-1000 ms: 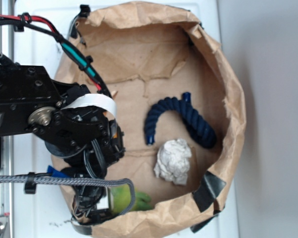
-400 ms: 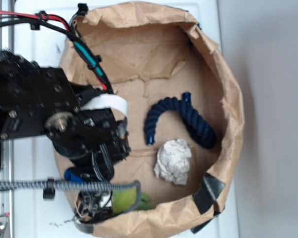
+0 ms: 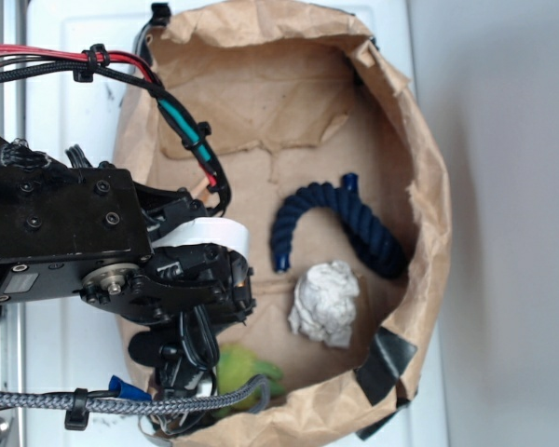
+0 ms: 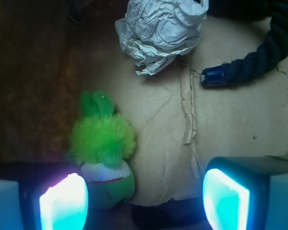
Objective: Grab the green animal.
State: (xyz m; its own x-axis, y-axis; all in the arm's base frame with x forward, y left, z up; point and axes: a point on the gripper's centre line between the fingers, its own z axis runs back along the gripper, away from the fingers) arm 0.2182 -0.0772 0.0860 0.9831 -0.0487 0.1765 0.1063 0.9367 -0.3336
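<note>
Green animal just beside the left of the wide-apart fingers, ungripped.

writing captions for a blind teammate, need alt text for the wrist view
An open hand hovers over brown paper, its left finger beside a fuzzy green animal that sits off-centre. A crumpled white paper ball and the end of a dark blue rope lie beyond.

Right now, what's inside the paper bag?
Inside the paper bag: a navy rope, a crumpled paper ball and the green animal. From the exterior view, the arm covers the bag's left floor.
</note>
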